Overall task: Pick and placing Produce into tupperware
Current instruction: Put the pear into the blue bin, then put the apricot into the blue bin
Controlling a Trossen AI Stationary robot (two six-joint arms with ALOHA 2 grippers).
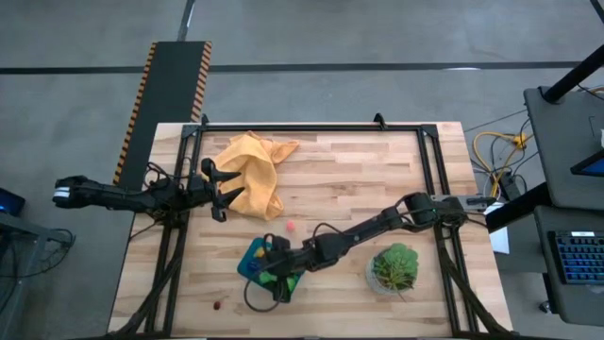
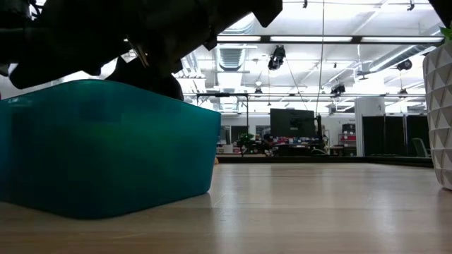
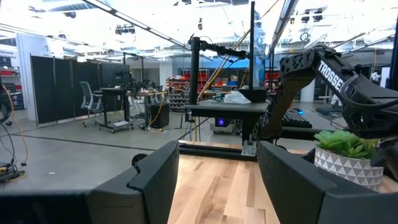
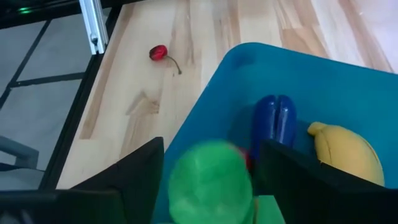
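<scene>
Right gripper [image 4: 208, 180] over the blue tub [image 4: 348, 93], jaws opening around a green piece [image 4: 210, 183]. Left gripper [image 3: 217, 180] waits near the yellow cloth [image 1: 253, 173], jaws spread.

Robotics lab: workbenches [image 3: 227, 107], monitors [image 2: 293, 121], striplights [image 2: 311, 39]
</scene>
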